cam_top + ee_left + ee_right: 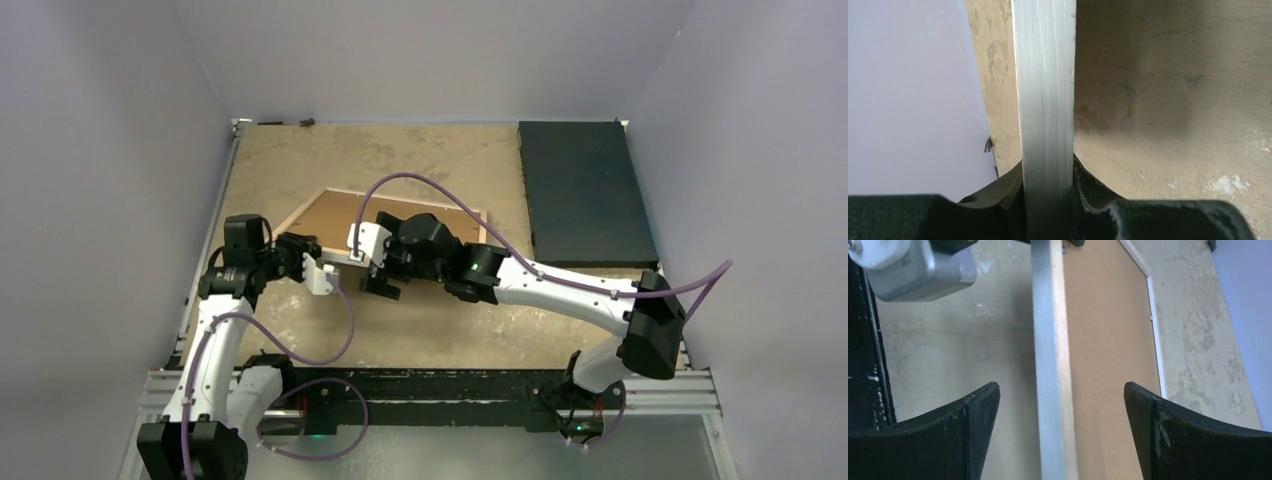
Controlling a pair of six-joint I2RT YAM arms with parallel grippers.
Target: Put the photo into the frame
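The frame point(300, 212) is held at a tilt, back side up, over the middle of the table, its light wood rim around a brown backing board point(335, 218). My left gripper point(322, 274) is shut on the frame's near-left rail; in the left wrist view that silvery rail point(1045, 100) runs straight up from between the jaws of the left gripper point(1048, 175). My right gripper point(373, 276) hovers just to its right, open. In the right wrist view the rail point(1048, 365) and the backing board point(1108, 340) pass between the wide-spread fingers point(980, 412) without touching them. The photo is out of view.
A black rectangular mat point(585, 190) lies at the back right corner. White walls close in on the left, back and right. The left gripper's grey body point(913, 265) sits close ahead of the right gripper. Purple cables loop over both arms.
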